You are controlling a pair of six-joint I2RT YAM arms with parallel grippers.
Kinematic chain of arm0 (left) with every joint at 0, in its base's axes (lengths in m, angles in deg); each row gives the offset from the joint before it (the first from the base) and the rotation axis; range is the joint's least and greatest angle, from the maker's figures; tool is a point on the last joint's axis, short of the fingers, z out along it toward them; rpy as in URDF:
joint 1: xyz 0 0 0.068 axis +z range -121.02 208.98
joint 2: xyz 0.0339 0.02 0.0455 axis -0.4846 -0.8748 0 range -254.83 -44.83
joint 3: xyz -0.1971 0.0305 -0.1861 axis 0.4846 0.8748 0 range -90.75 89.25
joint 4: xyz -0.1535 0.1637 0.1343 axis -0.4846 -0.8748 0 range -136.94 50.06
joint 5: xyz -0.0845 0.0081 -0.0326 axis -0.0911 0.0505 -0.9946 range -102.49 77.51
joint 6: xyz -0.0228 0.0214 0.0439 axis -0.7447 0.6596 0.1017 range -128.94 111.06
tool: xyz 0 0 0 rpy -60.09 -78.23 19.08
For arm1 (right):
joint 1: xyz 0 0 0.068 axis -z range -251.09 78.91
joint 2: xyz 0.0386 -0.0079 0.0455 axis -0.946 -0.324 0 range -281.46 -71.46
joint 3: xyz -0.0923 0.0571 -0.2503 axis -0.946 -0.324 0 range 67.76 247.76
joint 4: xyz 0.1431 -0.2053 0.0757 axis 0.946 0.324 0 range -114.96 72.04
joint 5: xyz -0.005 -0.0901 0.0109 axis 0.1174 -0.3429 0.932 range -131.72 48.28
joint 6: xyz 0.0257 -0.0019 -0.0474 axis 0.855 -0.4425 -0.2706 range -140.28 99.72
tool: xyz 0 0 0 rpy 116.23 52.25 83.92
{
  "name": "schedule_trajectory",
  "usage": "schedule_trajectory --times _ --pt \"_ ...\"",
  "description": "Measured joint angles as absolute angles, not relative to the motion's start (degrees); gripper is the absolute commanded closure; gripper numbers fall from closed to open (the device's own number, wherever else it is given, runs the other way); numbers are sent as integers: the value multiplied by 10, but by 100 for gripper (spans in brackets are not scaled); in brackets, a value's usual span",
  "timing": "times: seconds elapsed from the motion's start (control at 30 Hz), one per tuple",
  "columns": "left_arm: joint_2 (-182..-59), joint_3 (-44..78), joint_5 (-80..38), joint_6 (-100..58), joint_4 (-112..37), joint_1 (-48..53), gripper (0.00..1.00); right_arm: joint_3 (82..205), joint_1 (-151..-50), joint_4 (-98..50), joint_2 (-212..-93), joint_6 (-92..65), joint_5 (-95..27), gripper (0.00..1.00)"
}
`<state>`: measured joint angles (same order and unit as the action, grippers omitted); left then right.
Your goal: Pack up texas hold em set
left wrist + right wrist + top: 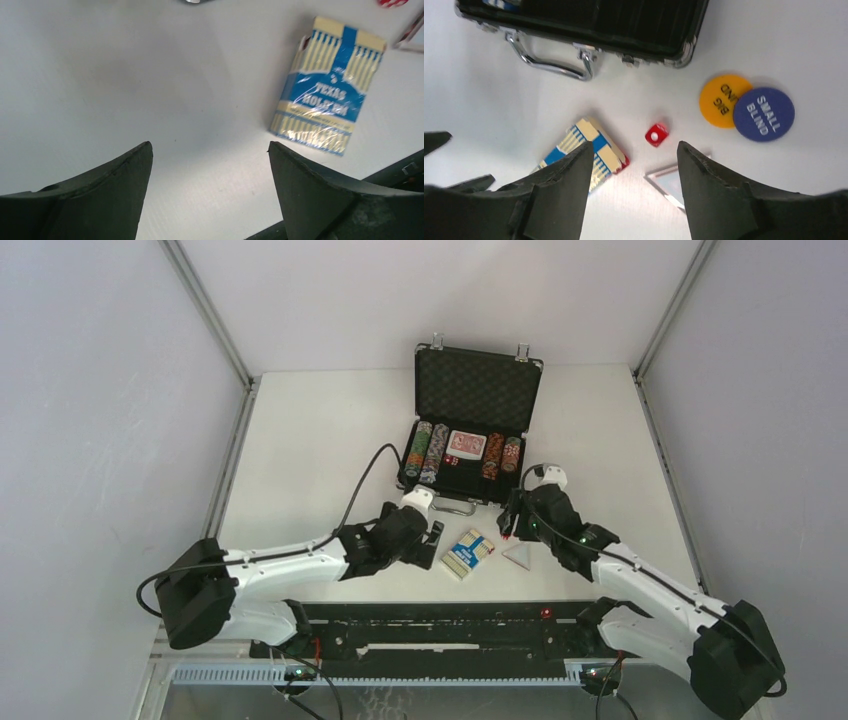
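Observation:
The black briefcase point(478, 390) stands open at the table's middle, its lid raised, with chip rows point(420, 450) and red-backed cards point(465, 445) inside. In front of it lie a blue card box point(467, 553) point(327, 95) and a clear triangle piece point(519, 555) point(666, 182). My left gripper point(432, 545) point(210, 145) hangs open over bare table just left of the box. My right gripper point(508, 522) point(635, 145) is open above the gap between box point(599, 145) and triangle. A red die point(656, 134) lies just beyond its fingertips. Further right lie a yellow button point(719, 100) and a blue button point(764, 114).
The briefcase's silver handle point(549, 57) faces the arms. A black rail point(440, 625) point(395, 172) runs along the table's near edge. Grey walls close in the table on the left, right and back.

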<state>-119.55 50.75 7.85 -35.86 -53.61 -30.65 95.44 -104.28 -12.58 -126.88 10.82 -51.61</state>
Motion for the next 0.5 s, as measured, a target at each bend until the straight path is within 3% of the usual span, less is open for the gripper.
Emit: schedule_trajectory --times 0.13,0.5 --pt "-1195 483 81 -352 -534 -306 9 980 -1096 -24 -1256 142 -539 18" --pt "-1199 474 80 -332 -540 -306 9 988 -1345 265 -1241 425 -661 20"
